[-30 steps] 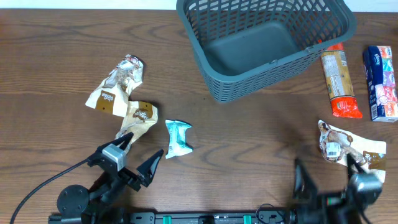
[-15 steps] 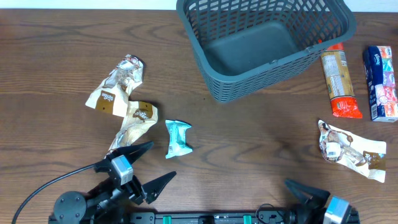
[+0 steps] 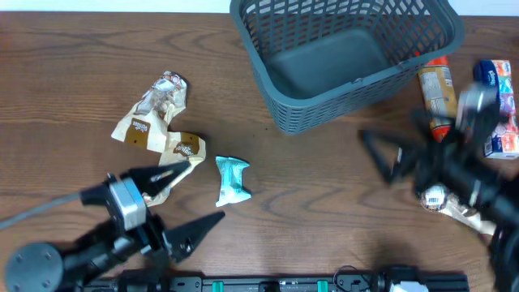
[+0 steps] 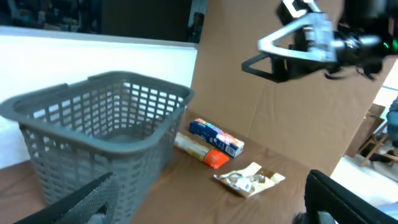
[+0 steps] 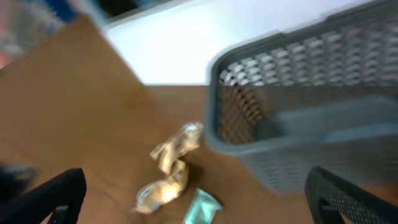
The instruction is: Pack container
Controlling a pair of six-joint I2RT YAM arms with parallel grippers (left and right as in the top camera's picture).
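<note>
On the brown wood table (image 3: 65,65), the left gripper (image 3: 207,191) gapes wide and empty at front left, the container (image 3: 284,105) stands far-centre, well beyond it, the blurred right gripper (image 3: 379,156) spreads empty near its front-right corner, and lettering on the snack packets (image 3: 233,180) is unreadable.

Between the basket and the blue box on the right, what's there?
A tan packet with an orange end lies between the container and the blue box, seen in the overhead view.
</note>
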